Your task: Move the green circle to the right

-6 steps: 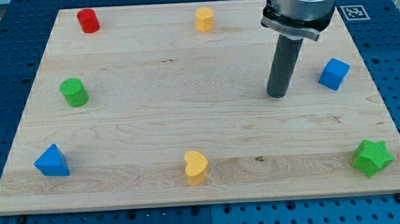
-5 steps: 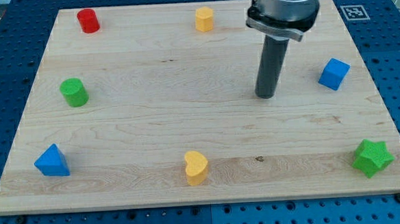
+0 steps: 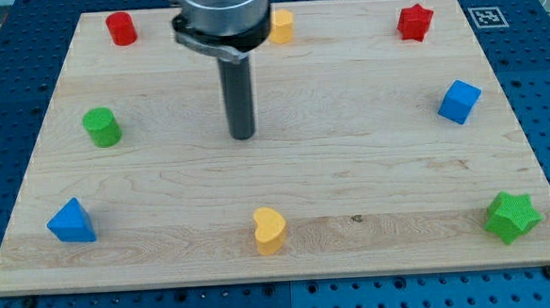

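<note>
The green circle (image 3: pixel 102 127) is a short green cylinder standing near the board's left edge, at mid height. My tip (image 3: pixel 243 136) rests on the wooden board (image 3: pixel 370 168) left of the centre. It is well to the right of the green circle, at about the same height in the view, with a wide gap between them. The tip touches no block.
A red cylinder (image 3: pixel 121 28) is at the top left, a yellow hexagon (image 3: pixel 282 26) at top centre partly behind the arm, a red star (image 3: pixel 416 22) at top right. A blue cube (image 3: pixel 459 102), green star (image 3: pixel 512 217), yellow heart (image 3: pixel 270 231) and blue triangle (image 3: pixel 71 222) lie around the board.
My tip has slid left across the board, from right of centre to left of centre, closer to the green circle. The red star has come into sight. No block has moved.
</note>
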Controlling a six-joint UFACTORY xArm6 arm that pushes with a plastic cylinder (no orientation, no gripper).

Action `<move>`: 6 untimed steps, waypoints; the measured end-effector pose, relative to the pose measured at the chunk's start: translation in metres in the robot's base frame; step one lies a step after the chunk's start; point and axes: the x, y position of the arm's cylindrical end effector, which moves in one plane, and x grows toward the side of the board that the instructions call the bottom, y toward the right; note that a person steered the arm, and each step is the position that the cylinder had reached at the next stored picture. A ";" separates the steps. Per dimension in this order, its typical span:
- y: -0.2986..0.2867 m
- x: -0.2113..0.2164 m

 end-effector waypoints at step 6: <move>-0.093 0.055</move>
